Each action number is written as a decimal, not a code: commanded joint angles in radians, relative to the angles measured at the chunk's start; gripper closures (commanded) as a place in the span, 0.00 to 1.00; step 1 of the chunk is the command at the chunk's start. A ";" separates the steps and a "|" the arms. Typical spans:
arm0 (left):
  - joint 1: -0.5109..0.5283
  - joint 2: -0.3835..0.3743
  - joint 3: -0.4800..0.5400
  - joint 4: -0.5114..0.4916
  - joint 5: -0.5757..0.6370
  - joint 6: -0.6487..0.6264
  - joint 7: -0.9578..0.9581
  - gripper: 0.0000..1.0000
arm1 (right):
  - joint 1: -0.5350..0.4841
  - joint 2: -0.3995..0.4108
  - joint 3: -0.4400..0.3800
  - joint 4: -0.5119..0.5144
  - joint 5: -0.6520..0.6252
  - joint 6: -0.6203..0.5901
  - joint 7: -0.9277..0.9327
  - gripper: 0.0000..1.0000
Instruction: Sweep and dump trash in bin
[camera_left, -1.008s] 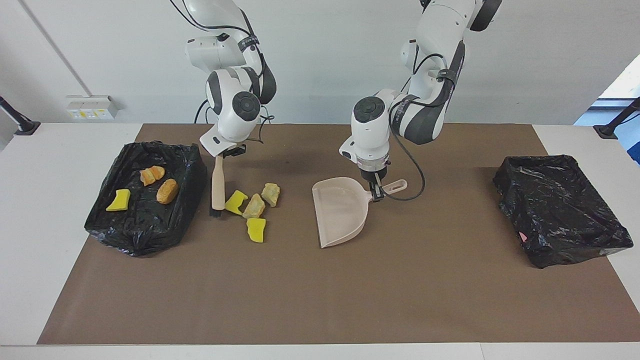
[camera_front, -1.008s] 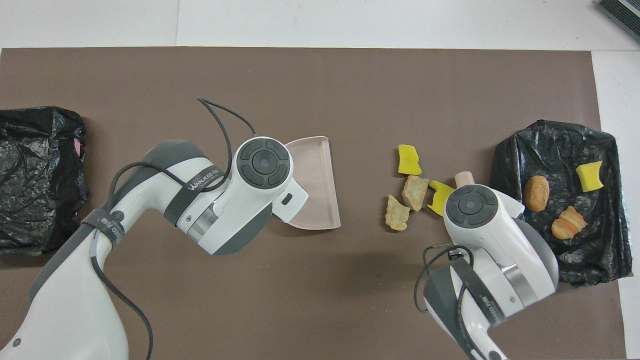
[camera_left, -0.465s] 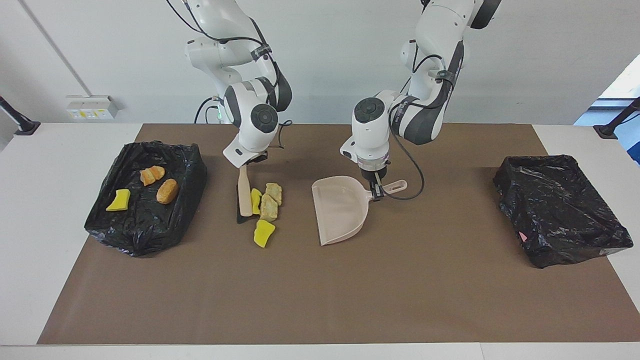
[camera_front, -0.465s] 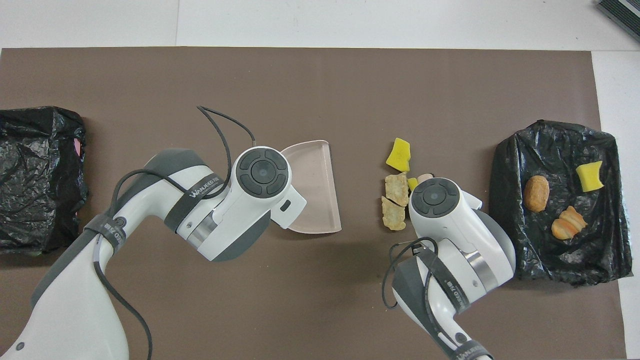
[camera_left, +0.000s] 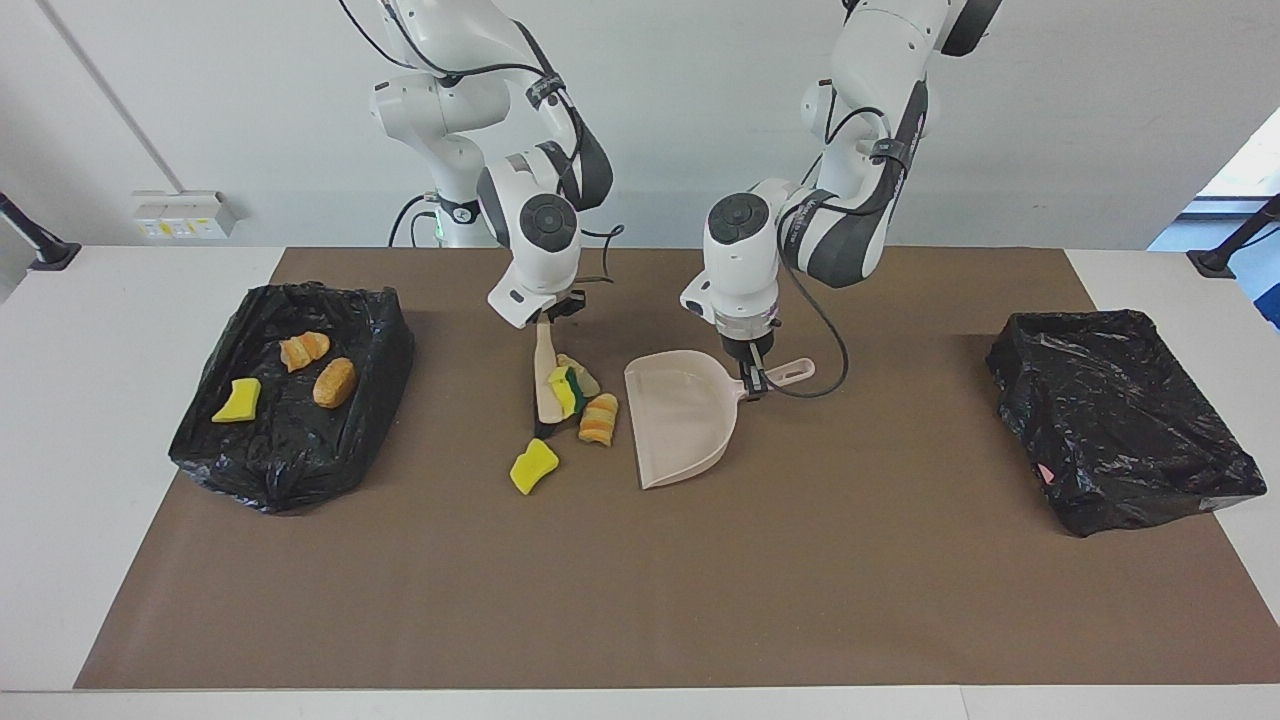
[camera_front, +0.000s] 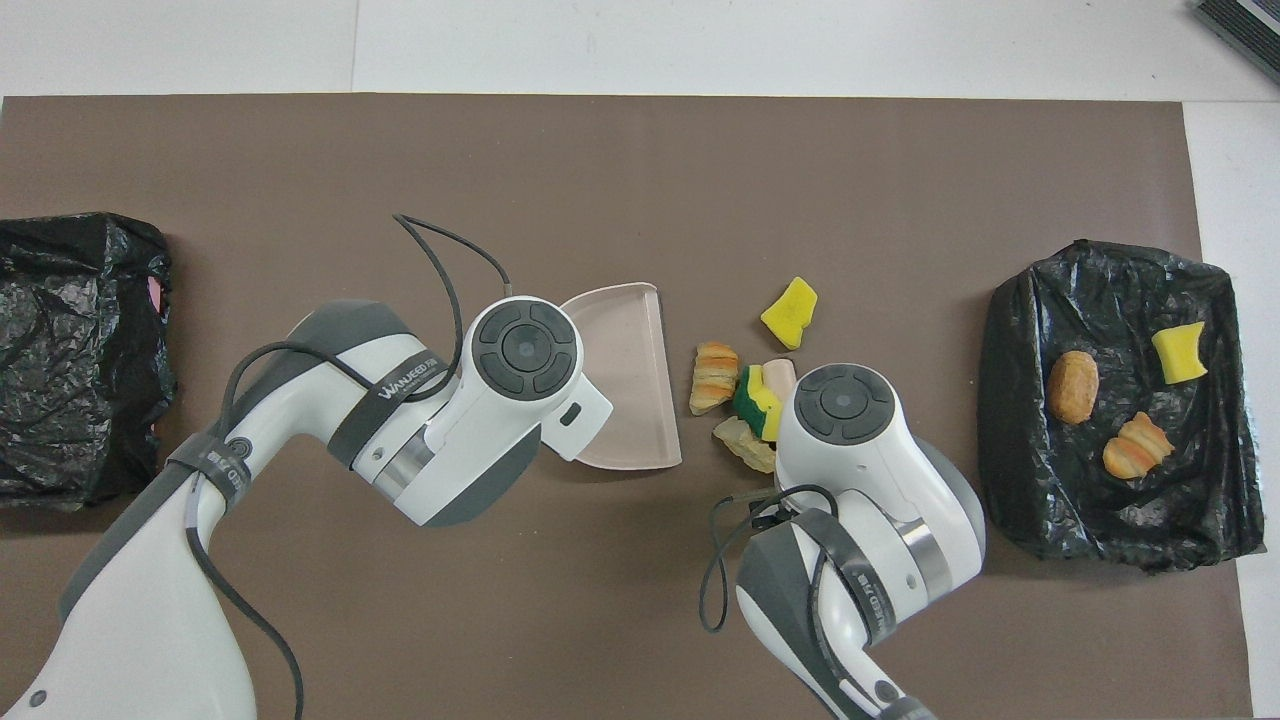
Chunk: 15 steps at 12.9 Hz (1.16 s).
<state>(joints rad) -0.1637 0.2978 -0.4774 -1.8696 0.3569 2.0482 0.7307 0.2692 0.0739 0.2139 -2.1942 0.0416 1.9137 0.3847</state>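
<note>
brush (camera_left: 547, 385) clamped tight in right gripper (camera_left: 545, 318), dustpan (camera_left: 683, 420) pinned by closed left gripper (camera_left: 752, 378) | trash (camera_left: 598, 418) beside dustpan is best nudged in low, so yellow chunk (camera_left: 534, 466) isn't missed

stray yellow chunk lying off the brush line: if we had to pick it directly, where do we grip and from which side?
Judging by its pose, take the yellow chunk from straight above, fingers across its narrow waist. It lies flat on the mat, apart from the brush and the dustpan, so nothing blocks a vertical approach; its low profile leaves little to catch from the side.
</note>
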 joint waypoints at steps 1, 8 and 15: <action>0.009 -0.039 -0.001 -0.051 0.004 0.021 -0.004 1.00 | 0.019 0.015 0.002 0.008 0.124 0.051 -0.041 1.00; 0.009 -0.040 -0.001 -0.054 0.004 0.020 -0.019 1.00 | 0.054 0.073 0.004 0.103 0.454 0.136 -0.026 1.00; 0.010 -0.042 -0.001 -0.060 0.004 0.020 -0.019 1.00 | 0.042 0.035 -0.018 0.244 0.360 -0.115 -0.001 1.00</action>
<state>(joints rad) -0.1637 0.2953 -0.4767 -1.8773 0.3569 2.0483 0.7199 0.3430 0.1344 0.1992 -1.9979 0.4728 1.8977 0.3846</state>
